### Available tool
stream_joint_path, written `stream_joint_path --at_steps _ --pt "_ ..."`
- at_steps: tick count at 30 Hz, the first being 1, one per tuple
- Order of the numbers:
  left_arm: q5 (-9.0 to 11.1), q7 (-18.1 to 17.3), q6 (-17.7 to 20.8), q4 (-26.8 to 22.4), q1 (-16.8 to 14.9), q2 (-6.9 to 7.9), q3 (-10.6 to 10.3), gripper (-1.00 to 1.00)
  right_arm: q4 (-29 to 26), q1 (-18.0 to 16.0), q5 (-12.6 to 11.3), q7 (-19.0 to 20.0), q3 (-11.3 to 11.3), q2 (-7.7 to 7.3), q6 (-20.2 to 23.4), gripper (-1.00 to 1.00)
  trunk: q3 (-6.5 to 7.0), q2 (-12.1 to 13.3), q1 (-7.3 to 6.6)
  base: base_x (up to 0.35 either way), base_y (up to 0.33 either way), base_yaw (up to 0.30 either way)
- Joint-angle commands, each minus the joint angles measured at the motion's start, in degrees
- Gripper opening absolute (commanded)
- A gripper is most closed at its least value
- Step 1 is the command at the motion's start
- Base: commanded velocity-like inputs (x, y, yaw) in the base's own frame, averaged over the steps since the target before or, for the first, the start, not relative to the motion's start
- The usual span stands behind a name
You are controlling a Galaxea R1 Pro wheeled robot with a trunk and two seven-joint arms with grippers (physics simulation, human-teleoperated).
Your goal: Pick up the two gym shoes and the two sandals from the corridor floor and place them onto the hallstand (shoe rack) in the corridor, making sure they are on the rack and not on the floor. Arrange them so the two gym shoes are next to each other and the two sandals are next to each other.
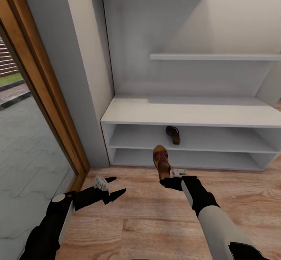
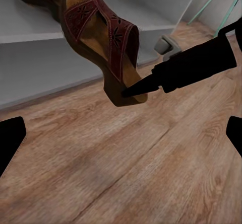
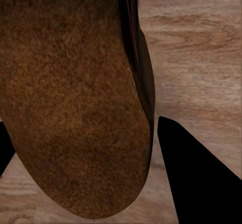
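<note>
A home entryway: white shoe rack (image 1: pixel 187 114), plank floor (image 1: pixel 156 221), glazed wood-framed door (image 1: pixel 47 96).

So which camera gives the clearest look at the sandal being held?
Left wrist view: the held sandal shows straps, insole and heel, pinched by the right end effector. Head view shows it small; right wrist view, just its insole close up.

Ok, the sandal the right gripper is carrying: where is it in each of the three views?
Head view: the held sandal sits center, in front of the hallstand.
Left wrist view, upper middle, heel pinched by the right gripper.
Right wrist view, its sole covers the left.
Shared landmark: the wood floor.
</note>
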Motion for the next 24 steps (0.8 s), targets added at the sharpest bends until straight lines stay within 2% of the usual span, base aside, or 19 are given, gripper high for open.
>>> stream_joint_path --at_steps 1,7,12,24 --pt "-0.3 -0.4 0.6 -0.1 0.0 -0.1 0.2 1.0 -0.1 0.0 0.5 0.3 -0.4 0.09 0.3 -1.0 -0.05 0.0 0.0 0.077 0.048 0.0" --pt "-0.3 -0.5 0.6 -0.1 0.0 -0.17 0.2 1.0 -0.1 0.0 0.5 0.4 -0.4 0.09 0.3 -1.0 -0.05 0.0 0.0 0.061 0.012 0.0" --pt "-0.3 -0.5 0.6 -0.1 0.0 -0.17 0.2 1.0 -0.1 0.0 0.6 0.3 -0.5 0.07 0.3 -1.0 -0.05 0.0 0.0 0.299 -0.028 0.0" --pt "-0.3 -0.5 0.6 -0.1 0.0 -0.17 0.2 1.0 -0.2 0.0 0.5 0.3 -0.5 0.04 0.3 -1.0 -0.05 0.0 0.0 0.297 -0.192 0.0"
